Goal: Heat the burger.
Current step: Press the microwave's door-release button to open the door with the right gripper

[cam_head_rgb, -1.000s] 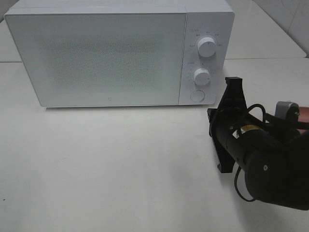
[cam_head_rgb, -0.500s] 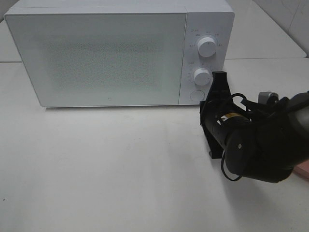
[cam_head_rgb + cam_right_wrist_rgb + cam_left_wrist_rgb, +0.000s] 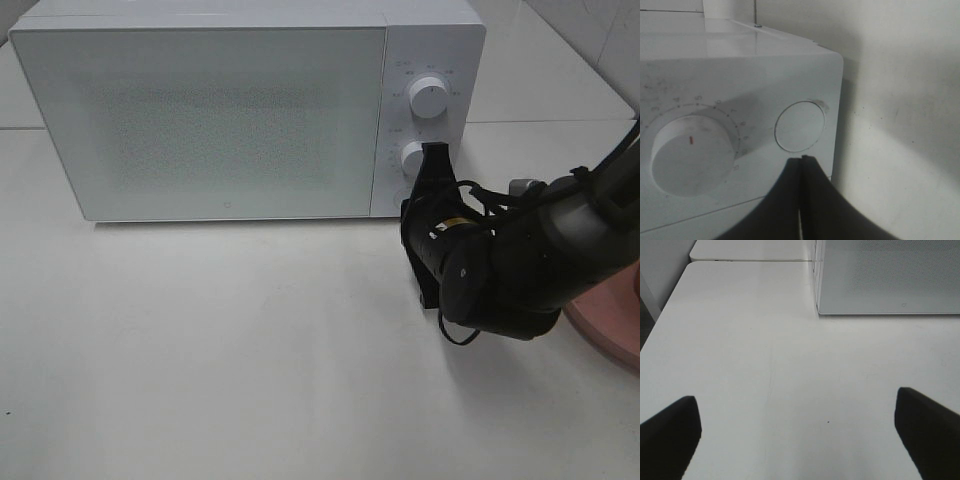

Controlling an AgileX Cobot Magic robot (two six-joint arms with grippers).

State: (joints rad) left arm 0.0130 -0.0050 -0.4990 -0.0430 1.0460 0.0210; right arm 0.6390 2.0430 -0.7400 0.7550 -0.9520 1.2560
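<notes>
The right gripper (image 3: 801, 165) has its jaws pressed tight together, with the wrist and dark forearm (image 3: 520, 270) stretching out behind it. The left gripper (image 3: 800, 440) holds its fingers (image 3: 670, 435) spread wide, one on either side.

The microwave (image 3: 200, 110) stands on the table (image 3: 200, 350) toward eleven o'clock. At its right end two knobs (image 3: 429, 97) sit one above the other, with a button (image 3: 800, 126) at six o'clock below them. The right gripper (image 3: 803, 159) is just before that button. A plate (image 3: 612, 325) lies at four o'clock, partly under the arm (image 3: 520, 270).

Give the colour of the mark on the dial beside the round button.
Red, on a white dial; right wrist view shows it best.
</notes>
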